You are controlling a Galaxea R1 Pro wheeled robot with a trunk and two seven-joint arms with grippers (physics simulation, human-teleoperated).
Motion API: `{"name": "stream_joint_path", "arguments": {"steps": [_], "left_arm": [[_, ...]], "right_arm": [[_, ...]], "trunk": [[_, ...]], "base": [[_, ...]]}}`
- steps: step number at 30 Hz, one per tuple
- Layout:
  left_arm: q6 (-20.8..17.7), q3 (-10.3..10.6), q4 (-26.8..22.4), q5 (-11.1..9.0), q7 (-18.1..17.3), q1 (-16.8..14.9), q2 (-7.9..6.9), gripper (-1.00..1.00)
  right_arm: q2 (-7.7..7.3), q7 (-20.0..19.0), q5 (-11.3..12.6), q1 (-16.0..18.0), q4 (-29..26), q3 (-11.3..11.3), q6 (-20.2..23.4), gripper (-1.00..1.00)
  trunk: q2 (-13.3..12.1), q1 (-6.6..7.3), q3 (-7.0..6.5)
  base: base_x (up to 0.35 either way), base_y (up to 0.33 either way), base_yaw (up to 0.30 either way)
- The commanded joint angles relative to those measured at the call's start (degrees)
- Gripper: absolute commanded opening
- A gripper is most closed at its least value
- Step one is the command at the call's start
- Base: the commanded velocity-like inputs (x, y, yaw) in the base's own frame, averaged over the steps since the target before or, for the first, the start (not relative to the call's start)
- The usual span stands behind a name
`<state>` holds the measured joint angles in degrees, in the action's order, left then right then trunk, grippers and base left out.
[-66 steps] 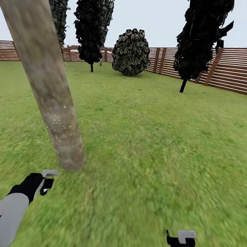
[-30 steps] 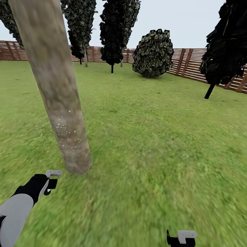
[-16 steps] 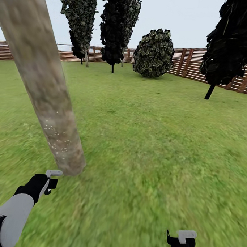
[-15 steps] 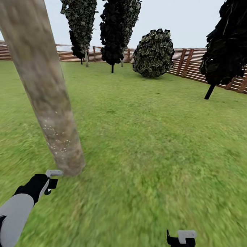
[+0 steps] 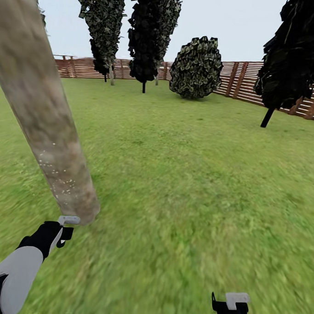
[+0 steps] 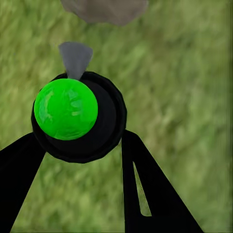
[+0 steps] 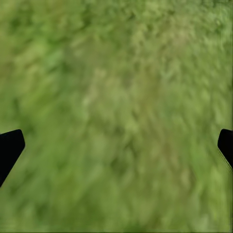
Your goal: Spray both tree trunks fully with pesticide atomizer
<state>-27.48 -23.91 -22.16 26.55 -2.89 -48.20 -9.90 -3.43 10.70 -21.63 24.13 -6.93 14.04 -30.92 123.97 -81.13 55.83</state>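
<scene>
Standing close, trunk [image 5: 47,137], conifers [image 5: 151,37] beyond

The tree trunk [image 5: 43,123] is pale grey-brown, mottled, flecked low down with white pesticide [image 5: 59,182] specks. Lawn [image 5: 197,177] green; fence [image 5: 271,89] brown-slatted; conifers [image 5: 152,32] near black (the atomizer [image 6: 77,114], bright green on black).

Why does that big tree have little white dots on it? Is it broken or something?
Not broken. The tree trunk has fine white specks scattered near its base only; higher up the bark looks bare. The left gripper holds the atomizer close by. Nothing else looks odd.
</scene>
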Motion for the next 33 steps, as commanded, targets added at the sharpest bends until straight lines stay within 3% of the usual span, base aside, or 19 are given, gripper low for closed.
{"name": "stream_joint_path", "arguments": {"steps": [1, 7, 24, 33], "left_arm": [[-0.2, -0.4, -0.1, 0.5, -0.3, -0.1, 0.06, -1.00], [-0.2, -0.4, -0.1, 0.5, -0.3, -0.1, 0.03, -1.00], [-0.2, -0.4, -0.1, 0.5, -0.3, -0.1, 0.06, -1.00], [-0.2, -0.4, -0.1, 0.5, -0.3, -0.1, 0.06, -1.00]], "right_arm": [[0.01, 0.3, -0.6, 0.0, 0.1, 0.3, -0.1, 1.00], [0.01, 0.3, -0.6, 0.0, 0.1, 0.3, -0.2, 1.00], [-0.08, 0.4, -0.6, 0.0, 0.1, 0.3, -0.1, 1.00], [-0.08, 0.4, -0.6, 0.0, 0.1, 0.3, -0.2, 1.00]], "trunk": [[0.0, 0.00, 0.05], [0.0, 0.00, 0.05], [0.0, 0.00, 0.05], [0.0, 0.00, 0.05]], "base": [[0.086, -0.265, 0.224], [0.101, -0.265, 0.244], [0.144, -0.265, 0.010], [0.144, -0.265, 0.243]]}}
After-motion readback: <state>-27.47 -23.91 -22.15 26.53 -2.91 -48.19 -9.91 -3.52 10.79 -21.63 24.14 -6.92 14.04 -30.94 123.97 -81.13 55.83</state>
